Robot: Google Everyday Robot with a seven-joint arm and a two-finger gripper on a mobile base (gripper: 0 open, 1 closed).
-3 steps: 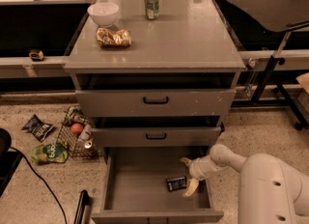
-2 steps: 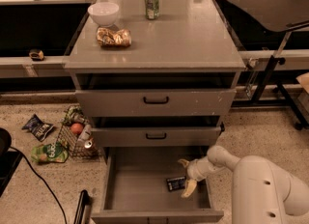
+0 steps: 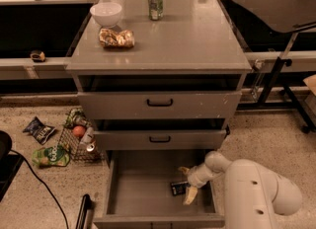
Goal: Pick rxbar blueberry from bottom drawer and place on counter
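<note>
The bottom drawer point(image 3: 143, 193) is pulled open at the foot of the grey cabinet. The rxbar blueberry point(image 3: 178, 188), a small dark bar, lies flat on the drawer floor at the right. My gripper point(image 3: 186, 184) reaches down into the drawer from the right, its pale fingers point(image 3: 190, 195) spread on either side of the bar's right end, open around it. The white arm point(image 3: 256, 193) fills the lower right. The counter point(image 3: 187, 40) is the flat grey cabinet top above.
On the counter stand a white bowl point(image 3: 106, 13), a golden-brown snack bag point(image 3: 116, 38) and a green can point(image 3: 155, 3). The two upper drawers point(image 3: 160, 103) are slightly open. A wire basket point(image 3: 79, 141) with items and loose bags point(image 3: 40, 130) lie on the floor at left.
The gripper has shifted slightly left and lower over the bar. The bar has stayed in place.
</note>
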